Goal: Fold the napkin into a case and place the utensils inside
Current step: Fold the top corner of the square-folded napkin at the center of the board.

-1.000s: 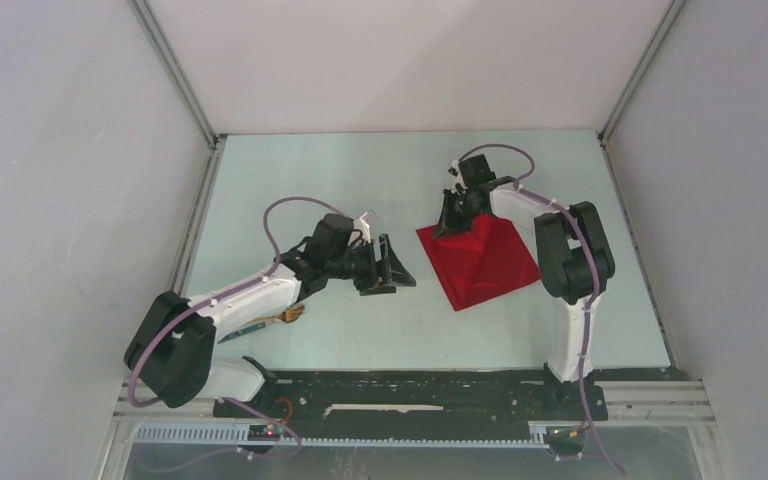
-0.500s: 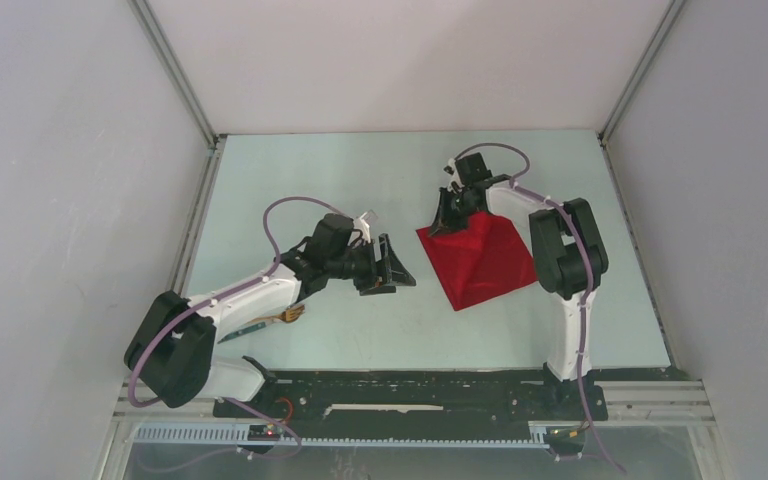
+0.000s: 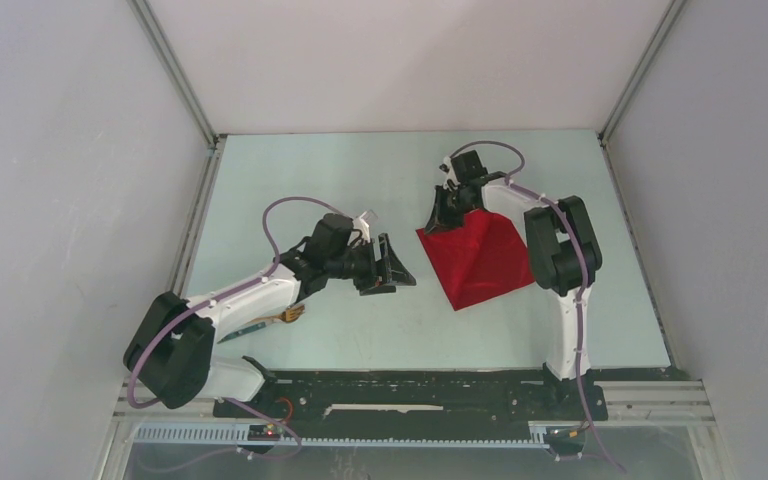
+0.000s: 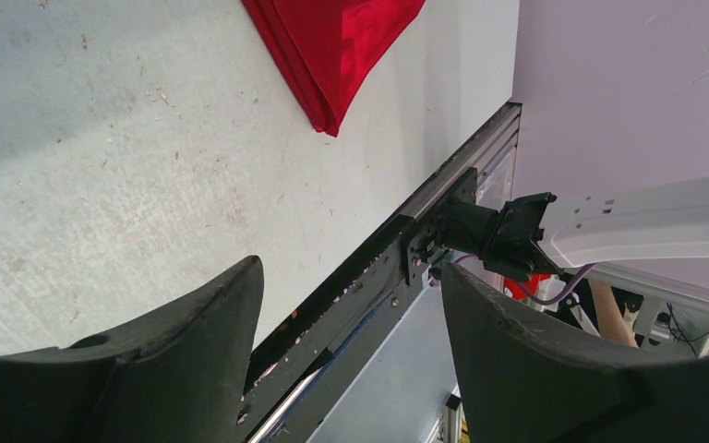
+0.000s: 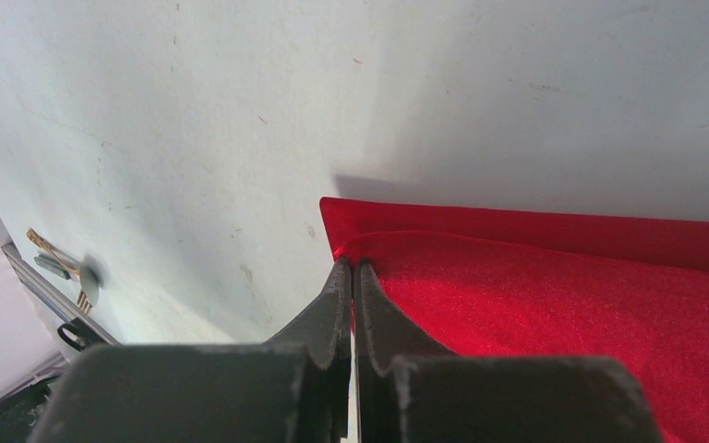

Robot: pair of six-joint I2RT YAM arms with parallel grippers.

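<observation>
Top external view: right tool (image 3: 448, 218) was pinched shut on the far-left corner of the red napkin (image 3: 485, 265), tented off the surface (image 3: 310, 190); left tool (image 3: 397, 265) gaped empty, near its left edge.

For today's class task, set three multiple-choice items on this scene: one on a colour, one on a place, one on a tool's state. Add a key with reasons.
1. The napkin is: A blue; B red; C white.
2. The utensils lie: A on the napkin; B against the far wall; C beside the left arm.
3. The right tool is: A shut on the napkin's edge; B wide open; C holding a fork.

Key: B, the napkin is plainly bright red. C, the utensils lie next to the left arm, well apart from the napkin. A, the right wrist view shows the right tool pinched closed on the napkin's top layer.
</observation>
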